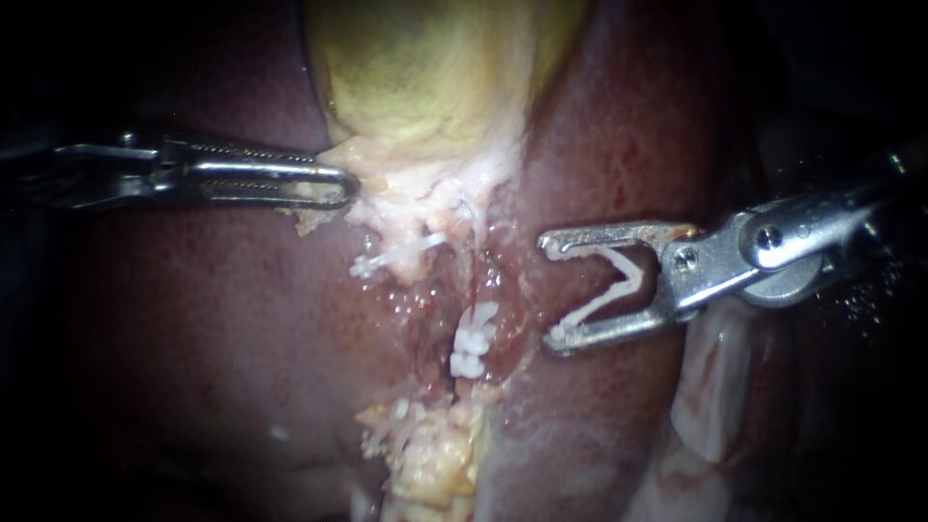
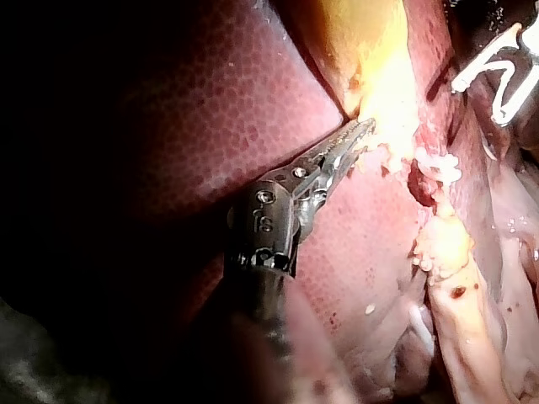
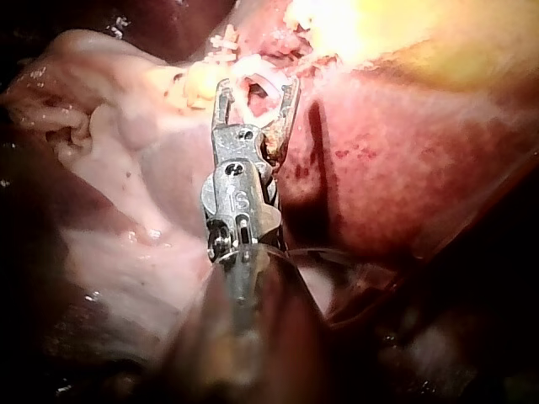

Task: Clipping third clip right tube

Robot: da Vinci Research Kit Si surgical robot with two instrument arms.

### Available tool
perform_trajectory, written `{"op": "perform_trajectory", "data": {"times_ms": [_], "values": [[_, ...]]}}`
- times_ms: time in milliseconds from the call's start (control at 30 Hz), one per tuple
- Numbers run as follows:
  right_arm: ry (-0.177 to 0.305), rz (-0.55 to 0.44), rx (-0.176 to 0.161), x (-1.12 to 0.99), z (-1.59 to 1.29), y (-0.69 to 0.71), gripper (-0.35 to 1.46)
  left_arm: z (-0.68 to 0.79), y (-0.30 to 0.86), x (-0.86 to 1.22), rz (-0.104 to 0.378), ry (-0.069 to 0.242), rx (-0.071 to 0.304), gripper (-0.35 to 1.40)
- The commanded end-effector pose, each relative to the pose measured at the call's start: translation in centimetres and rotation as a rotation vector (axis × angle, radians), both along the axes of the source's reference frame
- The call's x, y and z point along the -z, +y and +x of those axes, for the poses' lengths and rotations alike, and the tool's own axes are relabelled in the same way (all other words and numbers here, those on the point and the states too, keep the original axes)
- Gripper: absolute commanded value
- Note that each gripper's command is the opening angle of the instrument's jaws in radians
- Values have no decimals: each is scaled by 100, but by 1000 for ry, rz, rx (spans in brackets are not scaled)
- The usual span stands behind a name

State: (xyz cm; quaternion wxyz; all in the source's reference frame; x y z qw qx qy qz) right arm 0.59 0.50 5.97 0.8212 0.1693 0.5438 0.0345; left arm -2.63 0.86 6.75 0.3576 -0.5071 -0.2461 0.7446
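Clamped on the pale fringe point(image 1: 387, 198) under the gallbladder point(image 1: 425, 68), my left instrument point(image 1: 338, 188) tensions it; my right instrument point(image 1: 551, 290) grips a spread clip point(image 1: 633, 275) at three o'clock of two seated clips point(image 1: 472, 340).

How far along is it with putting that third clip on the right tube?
Two white clips already sit on the right tube. In hand: the right instrument carries an open third clip, apart from the tube, while the left instrument holds pale tissue under the gallbladder. Left: bring that clip around the tube and close it.
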Motion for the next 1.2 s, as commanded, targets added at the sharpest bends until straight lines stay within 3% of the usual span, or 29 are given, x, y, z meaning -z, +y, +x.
{"op": "perform_trajectory", "data": {"times_ms": [33,133,267,400,500,667,800,1000,1200], "values": [[0,0,0,0,0,0,50,3,1,4,1,-2,-3,-35],[0,0,0,0,0,-1,50,19,5,22,11,-8,-14,-35],[0,0,0,0,0,-1,50,44,15,56,6,-29,20,-35],[1,-1,-4,0,3,-1,50,52,23,78,-16,-41,27,-35],[3,-7,-6,-1,7,-1,50,51,21,79,-17,-40,29,-35],[3,83,-52,-8,24,-5,49,51,21,78,-18,-40,28,-35],[47,208,-44,-20,43,-7,48,50,21,78,-18,-39,29,-35],[86,333,-79,-41,70,-3,48,49,20,77,-18,-39,29,-35],[76,391,-105,-65,87,0,48,49,19,77,-19,-38,30,-35]]}}
